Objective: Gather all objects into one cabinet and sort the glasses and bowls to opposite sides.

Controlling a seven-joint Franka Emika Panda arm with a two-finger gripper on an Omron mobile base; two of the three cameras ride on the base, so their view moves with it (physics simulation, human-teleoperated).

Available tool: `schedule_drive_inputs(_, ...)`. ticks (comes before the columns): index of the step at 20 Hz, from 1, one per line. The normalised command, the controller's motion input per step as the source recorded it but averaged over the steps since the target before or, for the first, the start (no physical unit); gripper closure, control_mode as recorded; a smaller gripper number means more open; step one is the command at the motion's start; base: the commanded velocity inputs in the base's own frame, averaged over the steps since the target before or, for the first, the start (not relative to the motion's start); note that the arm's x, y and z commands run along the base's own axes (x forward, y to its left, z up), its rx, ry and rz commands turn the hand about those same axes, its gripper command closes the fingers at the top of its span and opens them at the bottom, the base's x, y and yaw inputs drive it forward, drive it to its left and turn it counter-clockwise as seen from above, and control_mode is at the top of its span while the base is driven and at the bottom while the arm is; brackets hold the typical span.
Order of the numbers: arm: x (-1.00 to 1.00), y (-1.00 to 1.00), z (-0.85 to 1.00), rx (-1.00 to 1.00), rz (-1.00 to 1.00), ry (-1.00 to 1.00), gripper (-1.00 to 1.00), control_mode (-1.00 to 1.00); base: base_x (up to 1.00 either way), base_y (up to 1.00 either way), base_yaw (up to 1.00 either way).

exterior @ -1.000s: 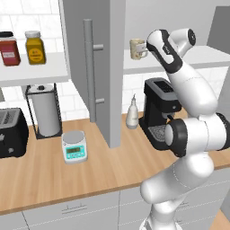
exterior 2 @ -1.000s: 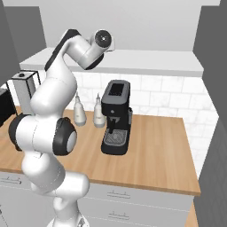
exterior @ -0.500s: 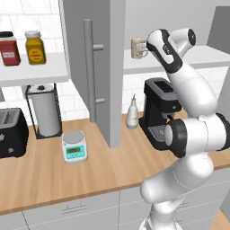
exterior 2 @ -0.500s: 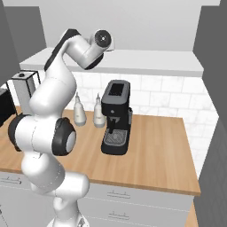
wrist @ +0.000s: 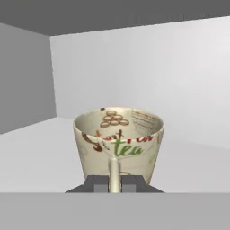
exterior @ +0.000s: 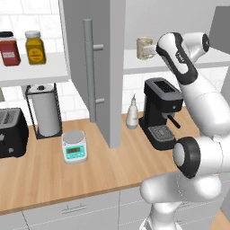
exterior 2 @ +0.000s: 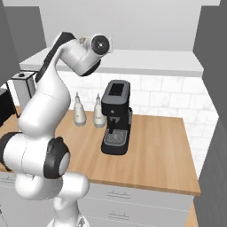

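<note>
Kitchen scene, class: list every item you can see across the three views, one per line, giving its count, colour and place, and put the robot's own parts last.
Mug: one, beige with a mottled print, held upright just above the white cabinet shelf.
Jars: two, one red, one yellow, on the left shelf.
Cabinet door: one, grey with bar handle, standing open.
Paper towel roll: one, white, in a dark stand on the counter.
Toaster: one, black, far left on the counter.
Scale: one, teal and white, on the wooden counter.
Bottles: two, pale, beside the coffee machine.
Coffee machine: one, black, on the counter.
Gripper: one, dark fingers, shut on the mug's handle.
</note>
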Motion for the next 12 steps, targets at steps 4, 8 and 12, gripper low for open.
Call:
schedule_drive_inputs(4, -0.82, 0.00, 0.12, 0.00, 0.00, -0.12, 1.00, -1.00, 0.00, 0.00, 0.00)
schedule_drive_inputs(8, -1.00, -0.03, 0.07, 0.00, 0.00, -0.11, 1.00, -1.00, 0.00, 0.00, 0.00)
schedule_drive_inputs(12, -1.00, -0.25, 0.01, 0.00, 0.00, -0.10, 1.00, -1.00, 0.00, 0.00, 0.00)
